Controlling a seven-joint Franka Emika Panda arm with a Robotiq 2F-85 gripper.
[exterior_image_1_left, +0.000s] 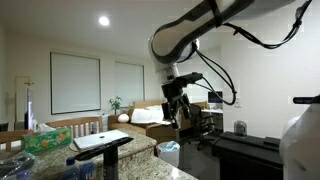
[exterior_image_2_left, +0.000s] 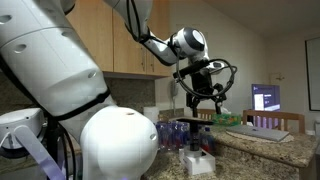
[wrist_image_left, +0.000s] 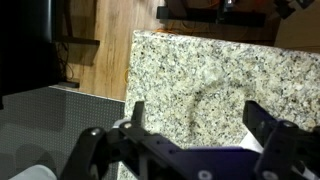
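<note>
My gripper (wrist_image_left: 198, 122) hangs in the air over a speckled granite countertop (wrist_image_left: 200, 65). Its two black fingers (wrist_image_left: 137, 114) stand wide apart and only bare stone shows between them. It touches nothing. In both exterior views the gripper (exterior_image_1_left: 179, 108) (exterior_image_2_left: 203, 97) points down, well above the counter. A small white patch (wrist_image_left: 258, 143) lies by the right-hand finger; what it is I cannot tell.
A silver laptop (exterior_image_1_left: 100, 140) and a green patterned box (exterior_image_1_left: 46, 138) rest on the counter (exterior_image_1_left: 140, 160). Purple bottles (exterior_image_2_left: 184, 135) stand below the gripper, with a lit monitor (exterior_image_2_left: 266, 97) behind. Past the counter edge is wooden floor (wrist_image_left: 112, 30) and a dark block (wrist_image_left: 25, 45).
</note>
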